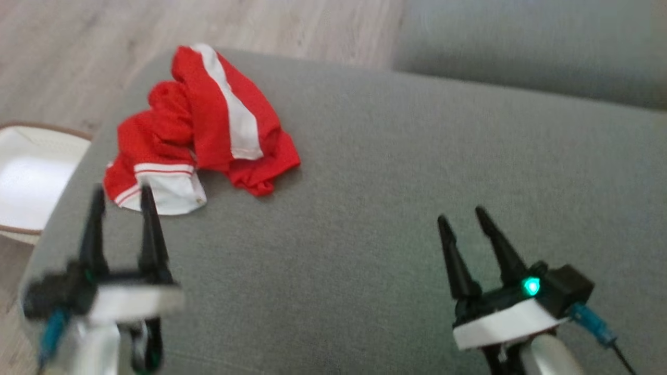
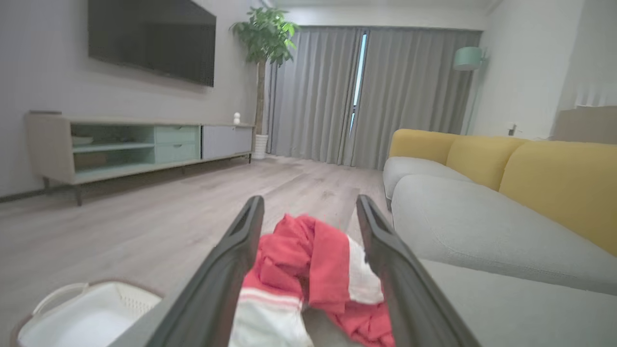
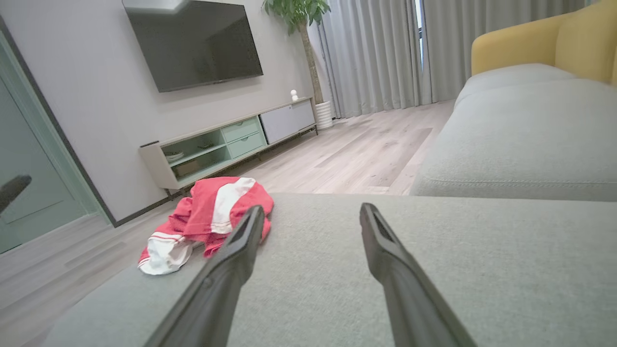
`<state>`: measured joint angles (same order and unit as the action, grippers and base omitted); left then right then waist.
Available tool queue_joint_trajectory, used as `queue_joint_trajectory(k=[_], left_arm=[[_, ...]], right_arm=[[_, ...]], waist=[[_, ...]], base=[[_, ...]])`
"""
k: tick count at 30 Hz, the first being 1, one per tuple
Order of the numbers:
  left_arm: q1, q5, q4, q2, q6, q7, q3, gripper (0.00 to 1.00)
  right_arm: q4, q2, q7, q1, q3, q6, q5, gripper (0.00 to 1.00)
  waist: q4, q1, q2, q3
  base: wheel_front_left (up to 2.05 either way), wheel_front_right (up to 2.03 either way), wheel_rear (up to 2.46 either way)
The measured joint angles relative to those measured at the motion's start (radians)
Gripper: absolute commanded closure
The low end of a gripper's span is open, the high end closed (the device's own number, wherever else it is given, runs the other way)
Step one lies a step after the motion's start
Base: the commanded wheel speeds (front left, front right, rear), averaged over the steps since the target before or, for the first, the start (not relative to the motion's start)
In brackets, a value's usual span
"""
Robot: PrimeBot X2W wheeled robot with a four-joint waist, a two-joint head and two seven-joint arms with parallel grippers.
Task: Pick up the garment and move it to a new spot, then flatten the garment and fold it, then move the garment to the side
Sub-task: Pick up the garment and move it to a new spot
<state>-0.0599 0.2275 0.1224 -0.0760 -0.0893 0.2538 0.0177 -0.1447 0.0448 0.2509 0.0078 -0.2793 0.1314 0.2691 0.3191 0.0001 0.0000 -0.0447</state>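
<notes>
A crumpled red garment [image 1: 203, 130] with white stripes and a white hem lies near the far left corner of the grey sofa seat [image 1: 391, 172]. My left gripper [image 1: 122, 195] is open just short of its white hem, fingertips still higher than the cloth. In the left wrist view the garment [image 2: 313, 270] sits framed between the two open fingers [image 2: 231, 270]. My right gripper [image 1: 461, 216] stands open over bare cushion, well to the right of the cloth. The right wrist view has the garment [image 3: 207, 217] off to the left of the open fingers [image 3: 236, 255].
A white laundry basket [image 1: 31, 177] stands on the wooden floor by the seat's left edge. A second grey cushion [image 1: 531, 47] lies beyond at the upper right. Yellow backrests [image 2: 540, 173], a TV console [image 2: 120, 144] and a potted plant [image 2: 265, 38] stand farther off.
</notes>
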Motion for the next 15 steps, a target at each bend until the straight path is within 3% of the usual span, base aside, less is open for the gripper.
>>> queue_joint_trajectory(k=[5, 12, 15], left_arm=[[-0.257, -0.038, 0.124, -0.109, -0.022, -0.040, -0.029, 0.00], [-0.628, -0.040, 0.378, -0.263, -0.042, -0.289, -0.166, 0.00], [-0.748, 0.029, 0.480, -0.306, -0.043, -0.387, -0.249, 0.00]], right_arm=[[0.044, 0.001, 0.000, -0.055, 0.042, 0.000, -0.041, 0.00], [0.082, 0.001, 0.000, -0.107, 0.063, 0.000, -0.081, 0.00], [0.099, 0.002, 0.000, -0.133, 0.063, 0.000, -0.086, 0.00]], waist=[[-0.029, 0.0002, 0.0000, -0.089], [-0.085, 0.0003, 0.0000, -0.208], [-0.116, 0.0002, 0.0000, -0.253]], base=[[0.00, 0.00, 0.00], [0.00, 0.00, 0.00], [0.00, 0.00, 0.00]])
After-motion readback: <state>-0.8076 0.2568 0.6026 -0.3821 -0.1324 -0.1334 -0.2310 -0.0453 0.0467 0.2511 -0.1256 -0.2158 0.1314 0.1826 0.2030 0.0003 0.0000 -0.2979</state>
